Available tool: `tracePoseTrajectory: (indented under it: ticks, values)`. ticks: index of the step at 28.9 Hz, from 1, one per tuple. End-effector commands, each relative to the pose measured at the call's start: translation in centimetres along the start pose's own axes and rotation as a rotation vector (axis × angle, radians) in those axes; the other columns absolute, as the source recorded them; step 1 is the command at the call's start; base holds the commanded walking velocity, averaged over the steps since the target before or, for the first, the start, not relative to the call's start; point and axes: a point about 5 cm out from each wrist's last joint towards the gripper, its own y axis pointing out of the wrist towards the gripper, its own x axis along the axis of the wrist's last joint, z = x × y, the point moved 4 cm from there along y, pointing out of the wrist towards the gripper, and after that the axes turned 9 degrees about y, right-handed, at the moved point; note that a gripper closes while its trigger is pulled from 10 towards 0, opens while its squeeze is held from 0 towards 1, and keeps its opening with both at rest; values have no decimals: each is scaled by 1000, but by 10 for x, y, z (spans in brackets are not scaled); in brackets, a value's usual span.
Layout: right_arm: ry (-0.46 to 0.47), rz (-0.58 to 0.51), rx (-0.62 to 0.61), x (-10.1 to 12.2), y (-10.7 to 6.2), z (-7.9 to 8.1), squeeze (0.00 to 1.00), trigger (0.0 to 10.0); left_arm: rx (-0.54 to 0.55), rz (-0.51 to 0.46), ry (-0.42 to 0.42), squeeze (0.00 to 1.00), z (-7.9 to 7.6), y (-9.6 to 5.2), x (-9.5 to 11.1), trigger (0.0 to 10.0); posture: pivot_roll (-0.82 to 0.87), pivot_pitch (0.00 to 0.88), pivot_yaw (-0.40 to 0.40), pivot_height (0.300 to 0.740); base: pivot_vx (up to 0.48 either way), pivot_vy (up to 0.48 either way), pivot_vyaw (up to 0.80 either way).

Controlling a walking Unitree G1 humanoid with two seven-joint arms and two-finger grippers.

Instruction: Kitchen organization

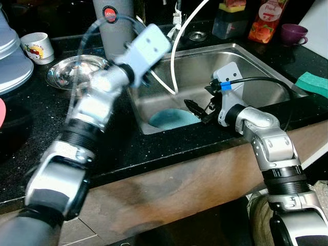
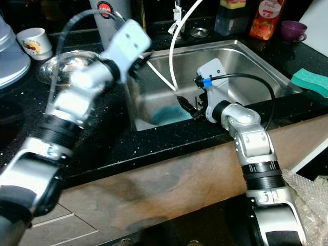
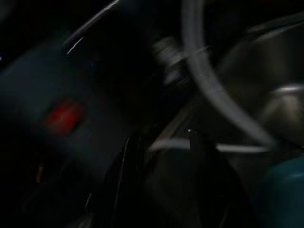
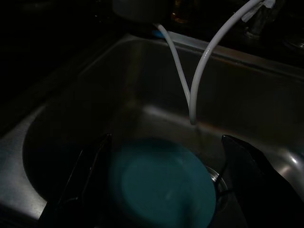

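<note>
A round teal plate (image 1: 171, 119) lies flat on the bottom of the steel sink (image 1: 205, 72). My right gripper (image 1: 197, 108) points nearly level over the sink's front rim. In the right wrist view its two black fingers stand open on either side of the plate (image 4: 161, 185), with nothing between them. My left arm (image 1: 102, 97) is raised and blurred over the counter. Its gripper (image 1: 148, 77) hangs at the sink's back left rim, mostly hidden behind the white wrist mount. The left wrist view is very dark.
Two white hoses (image 1: 174, 61) hang into the sink over the plate. A steel bowl (image 1: 72, 72), a mug (image 1: 37, 47) and a grey canister (image 1: 113, 25) stand left of the sink. A green sponge (image 1: 312, 83), purple cup (image 1: 293, 33) and juice bottle (image 1: 265, 20) stand to its right.
</note>
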Motion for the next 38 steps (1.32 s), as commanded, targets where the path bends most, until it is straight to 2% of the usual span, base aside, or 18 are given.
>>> tracePoseTrajectory:
  ticks: [1,2,3,4,7,8,10,11,12,13,14,15,16,17,19,27,31,38]
  values:
    - [10,-7,15,1,0,3,0,10000,76,34,-94,710,19,-4,-4,10000,32,75,6,740,0,0,0]
    - [10,-7,15,1,1,3,0,10000,117,48,-130,1000,29,-8,-8,10000,32,74,4,740,0,0,0]
    - [10,-7,15,1,1,3,0,10000,164,69,-155,1000,40,-12,-13,10000,32,75,4,740,0,0,0]
    - [10,-7,15,1,1,3,0,10000,164,69,-155,1000,40,-12,-13,10000,32,75,4,740,0,0,0]
    - [9,-7,16,2,1,2,0,10000,302,157,-186,1000,70,-29,-33,10000,32,76,3,740,0,0,0]
    - [9,-7,16,2,1,2,0,10000,302,157,-186,1000,70,-29,-33,10000,32,76,3,740,0,0,0]
    - [9,-7,18,2,1,2,0,10000,377,245,-205,1000,84,-40,-51,10000,33,76,-1,740,0,0,0]
    - [8,-6,19,2,1,2,0,10000,398,313,-236,1000,88,-46,-64,10000,35,76,-4,740,0,0,0]
    - [8,-6,19,2,1,2,0,10000,398,313,-236,1000,88,-46,-64,10000,35,76,-4,740,0,0,0]
    - [8,-5,20,2,2,2,0,10000,406,385,-267,1000,89,-51,-77,10000,35,76,-8,740,0,0,0]
    - [7,-5,23,2,2,2,0,10000,415,435,-287,871,89,-55,-86,10000,35,76,-8,740,0,0,0]
    - [7,-5,24,2,2,2,0,10000,447,474,-307,871,90,-59,-92,10000,35,76,-8,740,0,0,0]
    - [7,-5,26,2,2,2,0,10000,457,502,-326,90,90,-61,-97,10000,35,76,-9,740,0,0,0]
    - [6,-5,27,2,3,3,0,10000,487,528,-420,0,89,-64,-106,10000,35,76,-9,740,0,0,0]
    - [6,-5,29,3,3,3,0,10000,455,520,-500,0,80,-65,-112,10000,35,76,-9,740,0,0,0]
    - [4,-6,27,4,2,2,0,10000,415,613,-549,0,64,-67,-124,10000,30,77,-4,740,0,0,0]
    - [3,-4,24,3,1,1,0,10000,393,684,-605,0,53,-69,-132,10000,28,77,-1,740,0,0,0]
    - [3,-5,23,3,1,0,0,10000,441,683,-612,0,62,-72,-132,10000,30,76,-3,740,0,0,0]
